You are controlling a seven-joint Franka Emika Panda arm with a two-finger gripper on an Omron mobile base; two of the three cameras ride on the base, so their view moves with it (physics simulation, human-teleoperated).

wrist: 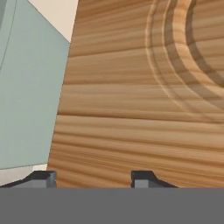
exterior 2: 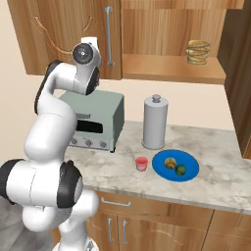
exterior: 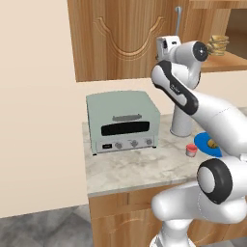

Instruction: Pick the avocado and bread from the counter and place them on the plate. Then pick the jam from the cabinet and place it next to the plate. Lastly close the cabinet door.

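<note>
Two base views flanking the arm, sharing the counter (exterior: 130, 169); hand view close against cabinet (wrist: 144, 96) wood.

A boxy pale green toaster oven (exterior: 122, 121) anchors the kitchen corner. Behind it runs a plain cream wall (exterior: 34, 96); below it, warm wooden base units (exterior 2: 162, 220) with slim metal handles; down to its left, grey tiled floor (exterior: 38, 226).

Even, bright rendered light, no glare
Soft shadows sit under the toaster oven (exterior: 122, 122) and steel canister (exterior 2: 155, 122); edges stay sharp, undistorted
</note>
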